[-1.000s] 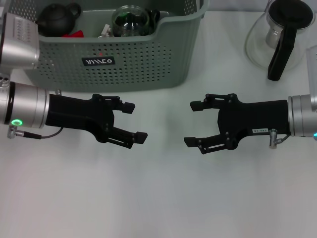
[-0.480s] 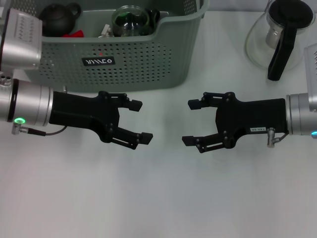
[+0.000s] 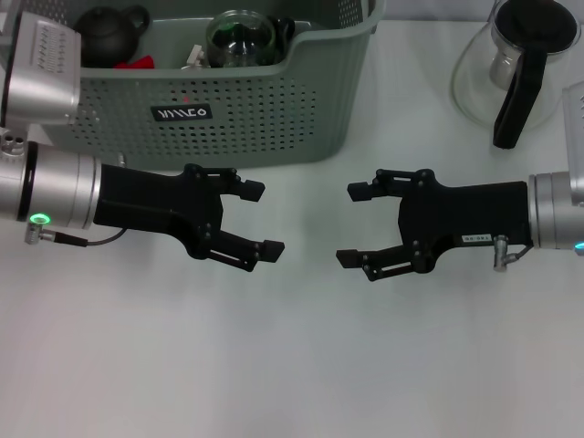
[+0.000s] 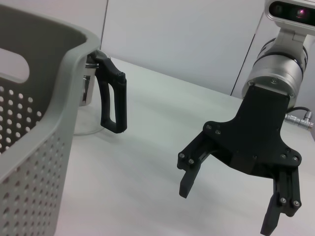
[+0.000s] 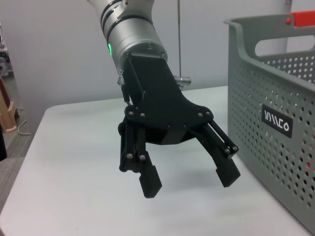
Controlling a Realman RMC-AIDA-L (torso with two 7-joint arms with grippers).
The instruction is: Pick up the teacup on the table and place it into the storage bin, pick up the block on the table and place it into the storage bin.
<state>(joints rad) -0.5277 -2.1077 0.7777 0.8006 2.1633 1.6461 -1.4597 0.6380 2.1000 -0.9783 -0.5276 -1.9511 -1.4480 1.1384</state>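
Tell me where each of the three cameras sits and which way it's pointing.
Head view: on the robot's head, looking down at the table; shows both arms, left gripper and right gripper open, facing each other in front of the storage bin.
Left wrist view: on the left arm, looking across at the right gripper, the bin wall and the glass pot.
Right wrist view: on the right arm, looking back at the left gripper and the bin.
Shared: all three show the bin.

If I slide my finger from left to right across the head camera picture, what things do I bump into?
Left end effector → right end effector → glass pot with the black handle. The storage bin sits behind, spanning the left half.
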